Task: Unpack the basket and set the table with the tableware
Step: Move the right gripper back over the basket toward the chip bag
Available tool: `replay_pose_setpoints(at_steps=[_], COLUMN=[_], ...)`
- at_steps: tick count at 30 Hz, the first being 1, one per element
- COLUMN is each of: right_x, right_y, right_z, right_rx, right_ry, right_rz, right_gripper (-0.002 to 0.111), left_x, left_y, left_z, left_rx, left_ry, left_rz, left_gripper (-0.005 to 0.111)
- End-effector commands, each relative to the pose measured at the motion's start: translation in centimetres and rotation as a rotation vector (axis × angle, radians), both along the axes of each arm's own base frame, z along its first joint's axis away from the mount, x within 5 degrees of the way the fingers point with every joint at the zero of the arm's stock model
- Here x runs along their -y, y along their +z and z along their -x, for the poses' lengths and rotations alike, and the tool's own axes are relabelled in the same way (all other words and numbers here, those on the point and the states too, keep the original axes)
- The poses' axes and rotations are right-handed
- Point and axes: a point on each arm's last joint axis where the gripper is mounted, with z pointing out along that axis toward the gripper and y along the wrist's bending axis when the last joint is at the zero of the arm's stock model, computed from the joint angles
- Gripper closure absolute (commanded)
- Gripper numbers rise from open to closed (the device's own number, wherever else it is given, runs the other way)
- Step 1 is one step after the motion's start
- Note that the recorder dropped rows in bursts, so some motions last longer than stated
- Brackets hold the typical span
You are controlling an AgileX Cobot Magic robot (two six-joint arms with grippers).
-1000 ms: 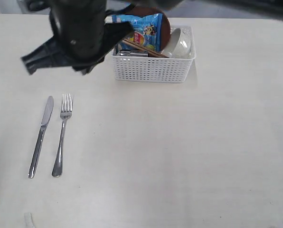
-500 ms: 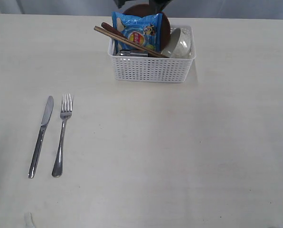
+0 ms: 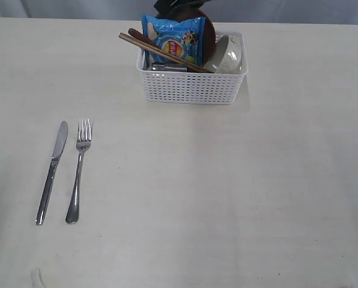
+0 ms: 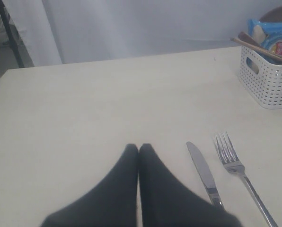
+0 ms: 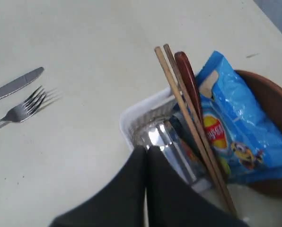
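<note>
Inspector: Since a second ago, the dark arm that hid the left end of the basket point(image 3: 191, 90) has drawn back to the top edge of the exterior view. The knife point(image 3: 51, 171) and fork point(image 3: 78, 171) lie unchanged.

Clerk: State of the hands?

Inspector: Right gripper point(image 5: 147, 150): jaws pressed together with nothing between them, poised above the basket end where the steel cup point(image 5: 164, 139) lies on its side. Contact with the cup cannot be confirmed. Left gripper point(image 4: 138, 147): likewise closed up and empty, well above the table point(image 3: 227, 198), some way off from the knife.

Clerk: Location of the tableware?

Inspector: Knife and fork are side by side, not touching, toward the table's left edge. The remainder is in the basket by the far edge. The chopsticks point(image 5: 188, 118) and wooden spoon point(image 5: 187, 78) slant out over the rim, and the bowl point(image 3: 227, 57) is tilted at the other end. The brown plate point(image 5: 273, 99) stands on edge behind a blue snack bag point(image 5: 240, 127).

Clerk: Handling?

Inspector: In my judgement the chopsticks are light, stiff and apt to roll; take both together at the overhanging ends. The cup is probably light, rigid and slick; grip across its rim. The bowl looks breakable; pinch its rim gently. The jaws must part first.
</note>
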Motion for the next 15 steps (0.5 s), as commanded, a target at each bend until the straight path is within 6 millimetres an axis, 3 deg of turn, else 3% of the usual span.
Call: replay_pose_setpoints(at_steps=[1, 7, 15], right_x=[0.2, -0.1, -0.6], right_y=[-2.9, -6.8, -8.1], right_z=[-2.6, -3.8, -4.4], right_rx=[0.062, 0.089, 0.081], right_ry=[0.05, 0.15, 0.118], right_rz=[-0.044, 0.047, 0.008], right_gripper=[0.109, 0.108, 0.108], left_x=[0.0, 0.0, 0.0], left_y=[-0.1, -0.1, -0.1], left_z=[0.0, 0.0, 0.0], left_rx=[0.0, 0.0, 0.0], left_ry=[-0.004, -0.004, -0.004], left_rz=[0.0, 0.0, 0.0], left_gripper=[0.107, 0.107, 0.107])
